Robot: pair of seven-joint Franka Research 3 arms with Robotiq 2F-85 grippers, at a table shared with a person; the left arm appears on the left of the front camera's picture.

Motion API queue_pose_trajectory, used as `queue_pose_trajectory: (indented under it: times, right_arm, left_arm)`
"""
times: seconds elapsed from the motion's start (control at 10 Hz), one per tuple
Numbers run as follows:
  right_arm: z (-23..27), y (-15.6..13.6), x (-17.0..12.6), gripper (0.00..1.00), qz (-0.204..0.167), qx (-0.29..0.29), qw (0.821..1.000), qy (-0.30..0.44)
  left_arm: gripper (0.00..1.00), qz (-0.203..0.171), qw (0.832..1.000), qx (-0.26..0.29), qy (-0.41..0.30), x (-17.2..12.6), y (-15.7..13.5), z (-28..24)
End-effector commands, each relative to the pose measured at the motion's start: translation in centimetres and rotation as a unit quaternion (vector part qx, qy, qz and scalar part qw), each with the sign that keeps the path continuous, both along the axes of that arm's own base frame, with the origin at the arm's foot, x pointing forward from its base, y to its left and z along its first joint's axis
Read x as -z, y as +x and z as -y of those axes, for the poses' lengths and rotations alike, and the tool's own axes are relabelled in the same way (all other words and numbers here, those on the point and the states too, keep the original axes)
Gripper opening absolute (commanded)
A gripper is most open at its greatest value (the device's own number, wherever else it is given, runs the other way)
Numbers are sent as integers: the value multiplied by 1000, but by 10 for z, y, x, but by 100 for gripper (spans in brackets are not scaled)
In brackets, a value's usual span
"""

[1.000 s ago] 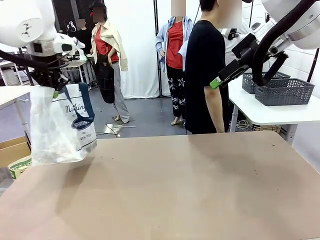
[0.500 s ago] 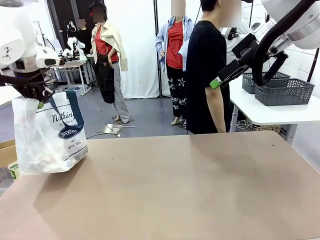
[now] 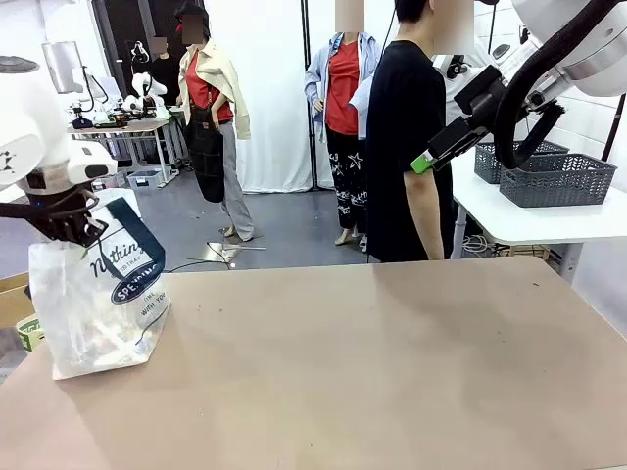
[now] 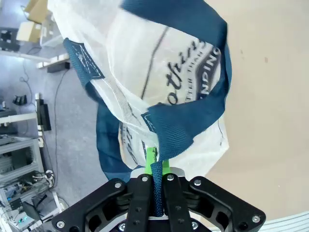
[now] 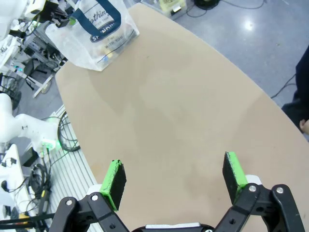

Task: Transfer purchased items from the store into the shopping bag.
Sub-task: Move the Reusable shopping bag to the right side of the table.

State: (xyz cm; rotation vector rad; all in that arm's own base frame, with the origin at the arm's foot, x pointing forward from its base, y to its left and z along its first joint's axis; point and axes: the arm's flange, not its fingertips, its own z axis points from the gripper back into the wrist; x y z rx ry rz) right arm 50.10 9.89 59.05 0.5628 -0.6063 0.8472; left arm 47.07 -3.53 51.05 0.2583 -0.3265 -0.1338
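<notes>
Now my left gripper [image 4: 155, 166] pinches the shopping bag [image 3: 98, 308] by its navy handle [image 4: 186, 123] at the table's [image 3: 392, 372] left edge, pale packages inside; my right gripper [image 5: 174, 180] hangs spread, empty.

The left gripper [image 3: 80, 233] is pinching the navy strap of the shopping bag [image 3: 98, 304] at the table's [image 3: 372, 372] left edge, jaws clamped tight on the handle. The bag is sagging onto the tabletop, its bottom resting on the surface, navy lettering facing the camera. Pale shapes are showing through the translucent plastic, too vague to identify. High on the right, the right gripper [image 3: 423, 162] is hanging in the air with a green pad showing, well above the table. A person in a black shirt [image 3: 402, 137] is standing at the far side. Grey baskets [image 3: 554, 174] are sitting on a white side table.
</notes>
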Motion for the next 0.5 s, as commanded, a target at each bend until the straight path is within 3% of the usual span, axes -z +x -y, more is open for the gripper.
queue_pose_trajectory:
  times: [0.0,0.4]
  right_arm:
    - [-1,-1,1,100,-1,-1,1000,1]
    - [-1,-1,1,100,-1,-1,1000,1]
  left_arm:
    - [0,9,1000,2,9,-8,7,-3]
    - [0,9,1000,2,9,-8,7,-3]
